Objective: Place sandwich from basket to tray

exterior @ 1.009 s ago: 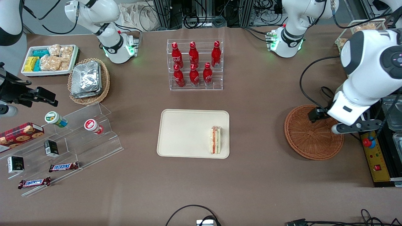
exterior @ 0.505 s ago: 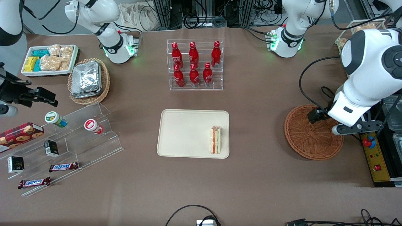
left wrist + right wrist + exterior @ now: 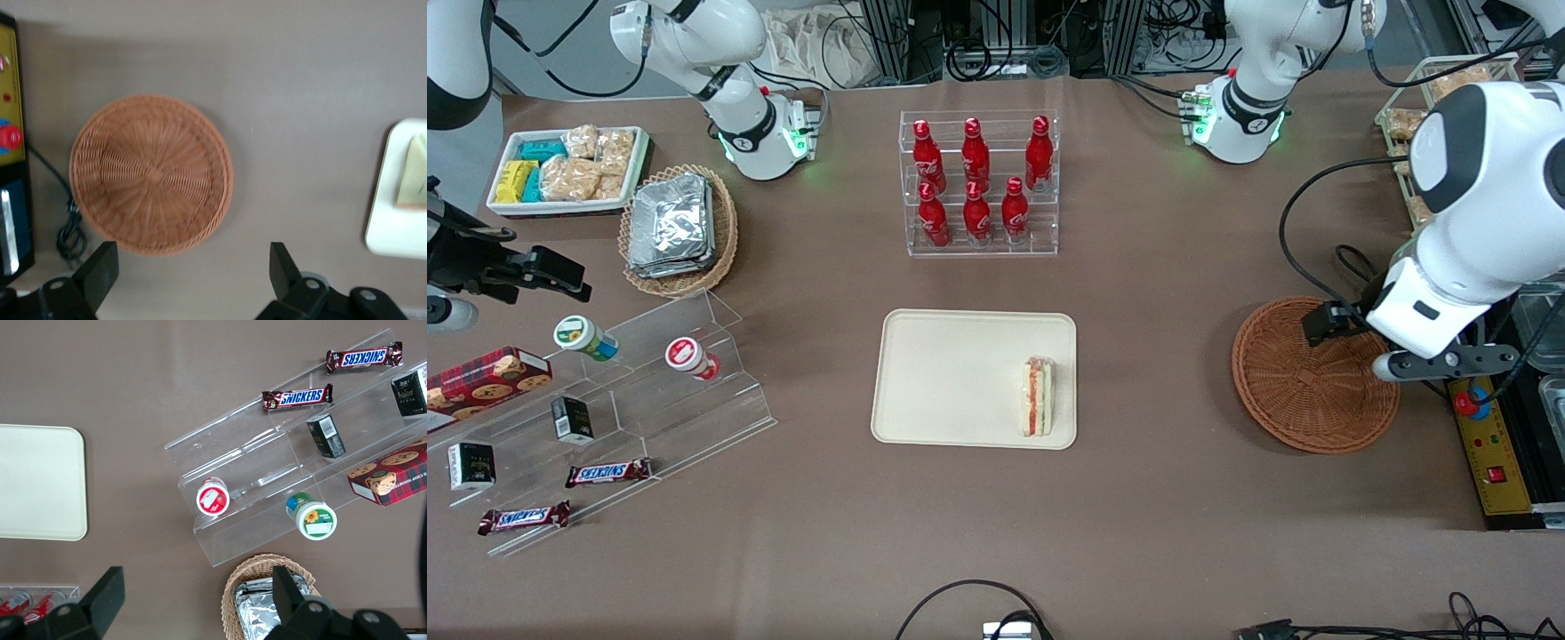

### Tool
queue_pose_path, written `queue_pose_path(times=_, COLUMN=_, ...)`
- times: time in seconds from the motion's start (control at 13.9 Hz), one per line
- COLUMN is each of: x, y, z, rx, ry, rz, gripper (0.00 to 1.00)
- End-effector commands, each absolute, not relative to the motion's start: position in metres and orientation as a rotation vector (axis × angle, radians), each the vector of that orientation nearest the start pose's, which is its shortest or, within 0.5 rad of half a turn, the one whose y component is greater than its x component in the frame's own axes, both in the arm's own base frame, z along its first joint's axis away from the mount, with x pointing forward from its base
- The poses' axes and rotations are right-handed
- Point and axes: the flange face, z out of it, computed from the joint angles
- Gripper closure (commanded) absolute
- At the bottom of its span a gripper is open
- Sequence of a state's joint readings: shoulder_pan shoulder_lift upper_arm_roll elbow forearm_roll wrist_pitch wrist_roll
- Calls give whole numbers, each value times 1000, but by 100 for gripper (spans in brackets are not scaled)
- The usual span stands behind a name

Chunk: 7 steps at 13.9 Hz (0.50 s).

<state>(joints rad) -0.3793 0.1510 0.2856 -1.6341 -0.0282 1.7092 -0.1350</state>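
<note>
Since the sandwich (image 3: 1037, 396) lies on the tray (image 3: 951, 373), the task looks done.
It rests at the tray's edge nearest the empty basket (image 3: 1303, 391); the gripper (image 3: 190, 273) hangs above that basket, fingers apart, holding nothing.

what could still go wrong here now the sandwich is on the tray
The sandwich stands on edge close to the tray rim nearest the basket, so a bump could tip it off. The open tool hangs above the empty basket, beside the red stop button and cable; a careless swing might snag those.
</note>
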Motion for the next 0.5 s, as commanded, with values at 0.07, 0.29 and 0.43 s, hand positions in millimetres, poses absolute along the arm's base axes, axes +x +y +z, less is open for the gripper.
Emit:
queue_pose_path(times=0.07, x=583, y=-50, z=534, rx=-3164, ry=-43, rz=108, gripper=0)
queue_pose_path(times=0.29, x=587, y=-42, z=536, rx=-3177, ry=-85, rz=93, gripper=0)
queue_pose_path(times=0.43, x=596, y=-44, z=542, rx=-3176, ry=-81, rz=81, gripper=0)
